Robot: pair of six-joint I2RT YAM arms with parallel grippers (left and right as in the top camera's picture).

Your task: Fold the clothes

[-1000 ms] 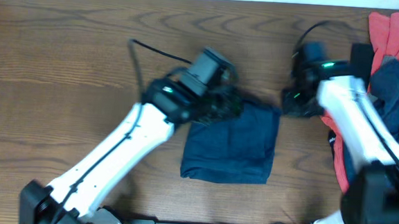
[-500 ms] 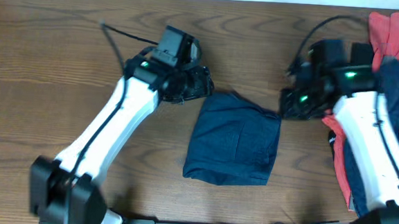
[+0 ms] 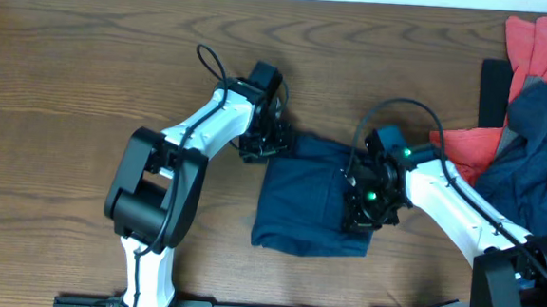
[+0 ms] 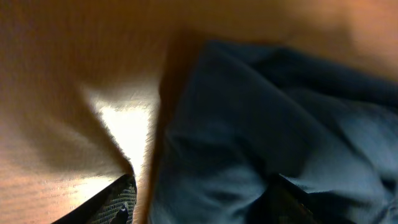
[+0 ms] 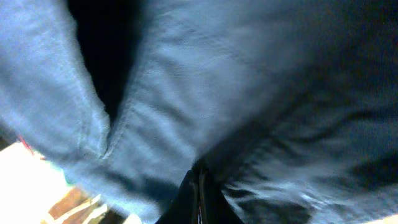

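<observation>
We see the folded navy shorts (image 3: 313, 199) lying in the middle of the surface (image 3: 67, 112). Our left jaws stand spread wide at the shorts' top-left corner, clamping nothing. Our right jaws are pressed together on the shorts' right side; whether they pinch cloth we cannot tell. More clothes (image 3: 542, 122) are heaped far right.

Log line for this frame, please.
shorts folded, mid-table | left gripper open at its far-left corner | right gripper shut, pressed on shorts near right edge | pile far right
</observation>
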